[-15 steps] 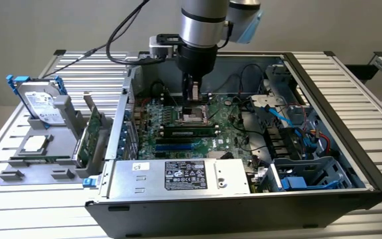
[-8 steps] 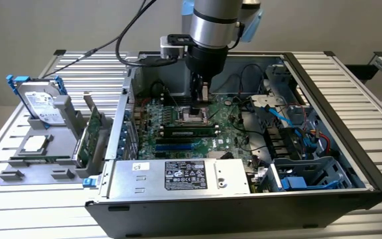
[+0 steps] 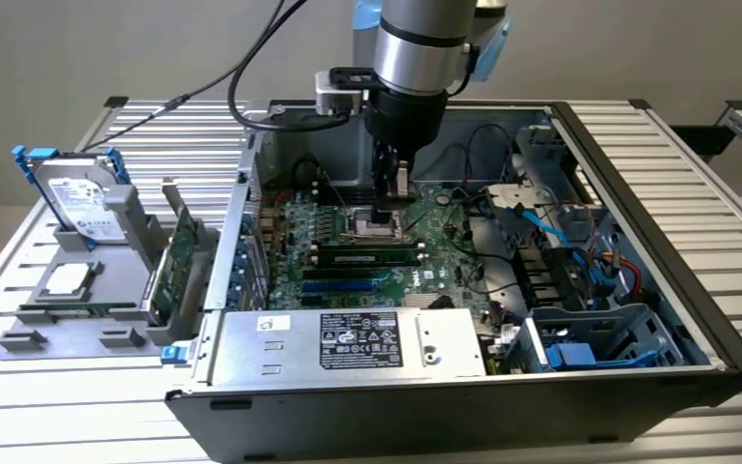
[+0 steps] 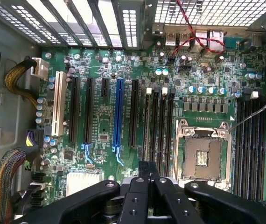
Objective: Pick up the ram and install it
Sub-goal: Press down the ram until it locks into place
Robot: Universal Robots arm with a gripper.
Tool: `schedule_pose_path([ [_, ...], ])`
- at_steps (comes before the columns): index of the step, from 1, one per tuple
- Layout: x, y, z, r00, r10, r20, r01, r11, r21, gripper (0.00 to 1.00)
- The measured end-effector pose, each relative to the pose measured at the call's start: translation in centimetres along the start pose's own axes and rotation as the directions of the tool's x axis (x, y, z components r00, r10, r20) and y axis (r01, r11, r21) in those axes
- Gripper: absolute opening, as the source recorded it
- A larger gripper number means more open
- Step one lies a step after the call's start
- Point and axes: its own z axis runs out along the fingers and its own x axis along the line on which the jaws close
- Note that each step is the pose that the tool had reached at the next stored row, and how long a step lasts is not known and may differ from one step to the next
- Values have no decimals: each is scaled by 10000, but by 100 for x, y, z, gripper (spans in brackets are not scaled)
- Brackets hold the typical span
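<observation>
Taking the CPU socket [image 3: 381,224] as the landmark and reading the exterior view from its left: well off to that side, outside the computer case [image 3: 680,290], a grey holder [image 3: 81,290] carries the hard drive [image 3: 77,203] with blue rails, standing upright. The wide green expansion card [image 3: 181,253] stands beside it, between the holder and the case wall. Inside the case, the ram [image 3: 368,257] sits on edge in one of the black slots just beside the socket, on the side toward the power supply [image 3: 345,340]. Its long axis runs across the exterior view, parallel to the blue slots [image 3: 345,282] next to it, with its row of black chips facing the power supply. The gripper [image 3: 394,198] hangs straight down over the socket, its fingers [image 4: 144,179] pressed together and pinching nothing. The ram lies near the fingertips, lower and apart from them. Toward the exterior view's right of the socket, black and blue cables [image 3: 539,227] and the drive cage [image 3: 603,333] crowd the space. The room directly above the motherboard [image 4: 105,116] is open.
</observation>
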Motion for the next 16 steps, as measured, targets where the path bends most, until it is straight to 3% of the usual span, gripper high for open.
schedule_pose_path([
  [13, -2, -1, 1, 10000, -1, 2, 1, 10000, 4, 11],
  [16, -2, 0, 0, 9997, 263, 29, -263, 9997, 11, 11],
])
